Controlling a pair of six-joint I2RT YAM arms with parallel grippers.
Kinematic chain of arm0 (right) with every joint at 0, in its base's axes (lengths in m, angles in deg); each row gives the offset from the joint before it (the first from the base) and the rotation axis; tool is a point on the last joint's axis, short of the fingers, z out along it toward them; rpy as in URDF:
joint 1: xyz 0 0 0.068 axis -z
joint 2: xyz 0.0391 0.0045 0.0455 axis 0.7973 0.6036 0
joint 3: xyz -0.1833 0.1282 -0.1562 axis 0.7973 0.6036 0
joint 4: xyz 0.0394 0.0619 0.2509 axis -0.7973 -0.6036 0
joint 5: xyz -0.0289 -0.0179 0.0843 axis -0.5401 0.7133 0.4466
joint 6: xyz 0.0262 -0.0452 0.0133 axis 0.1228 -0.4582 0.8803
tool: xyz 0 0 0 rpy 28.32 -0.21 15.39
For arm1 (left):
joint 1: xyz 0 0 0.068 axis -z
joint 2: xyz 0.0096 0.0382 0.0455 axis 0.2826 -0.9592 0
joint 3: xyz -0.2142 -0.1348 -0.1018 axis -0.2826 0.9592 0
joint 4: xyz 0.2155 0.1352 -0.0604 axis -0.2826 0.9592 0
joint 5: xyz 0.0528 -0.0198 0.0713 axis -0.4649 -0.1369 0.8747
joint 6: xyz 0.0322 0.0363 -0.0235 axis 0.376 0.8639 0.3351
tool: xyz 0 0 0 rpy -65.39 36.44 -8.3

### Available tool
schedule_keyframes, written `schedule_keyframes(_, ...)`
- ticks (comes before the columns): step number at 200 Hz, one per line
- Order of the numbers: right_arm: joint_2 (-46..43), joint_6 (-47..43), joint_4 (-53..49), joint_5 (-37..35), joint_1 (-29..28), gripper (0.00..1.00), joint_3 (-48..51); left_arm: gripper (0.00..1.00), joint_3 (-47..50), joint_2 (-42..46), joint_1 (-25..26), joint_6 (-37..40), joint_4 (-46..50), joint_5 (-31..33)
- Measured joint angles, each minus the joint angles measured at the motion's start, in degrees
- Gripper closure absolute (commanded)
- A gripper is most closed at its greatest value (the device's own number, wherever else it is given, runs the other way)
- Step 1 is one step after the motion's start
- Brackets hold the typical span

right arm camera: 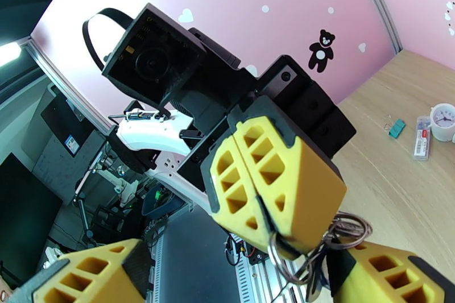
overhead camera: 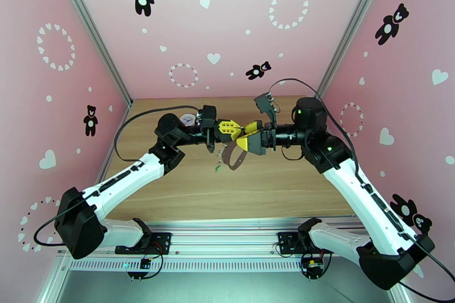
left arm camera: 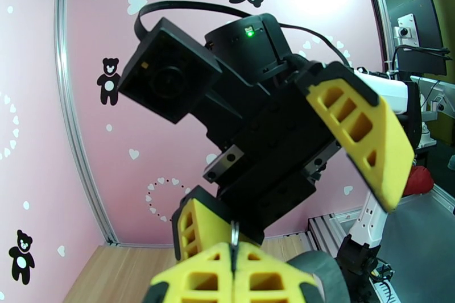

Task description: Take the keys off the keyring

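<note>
Above the table, my left gripper [overhead camera: 236, 127] is shut on the thin metal ring [right arm camera: 318, 244] of the keyring. The dark strap loop [overhead camera: 234, 156] hangs below the fingers. A thin chain drops beside it to a key with a green tag [overhead camera: 218, 169]; the blue-tagged key I cannot make out. My right gripper [overhead camera: 247, 135] faces the left one with its jaws open around the left fingertips, one yellow finger [left arm camera: 364, 133] above and one [left arm camera: 193, 224] below. In the right wrist view the left gripper [right arm camera: 267, 190] pinches the rings between my own spread fingers [right arm camera: 387, 275].
On the wooden table [overhead camera: 256, 190] at the back left lie a small teal tagged item [right arm camera: 396, 128], a red-and-white tag [right arm camera: 421, 136] and a round white alarm clock. Pink walls close in three sides. The arm bases sit along the near edge.
</note>
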State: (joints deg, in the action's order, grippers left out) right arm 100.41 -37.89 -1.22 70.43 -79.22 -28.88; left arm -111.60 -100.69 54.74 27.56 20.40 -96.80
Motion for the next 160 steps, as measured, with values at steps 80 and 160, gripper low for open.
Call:
schedule_keyframes(80, -2.3, 1.6, -0.1, -1.0, 0.6, 0.24, 0.1, 1.00, 0.5, 0.8, 0.0, 1.1, 0.9, 0.4)
schedule_keyframes(160, -3.7, 2.3, -0.3, -2.6, 0.6, 0.35, 2.0, 1.00, 0.6, 0.8, 0.0, 1.3, 1.0, 0.4)
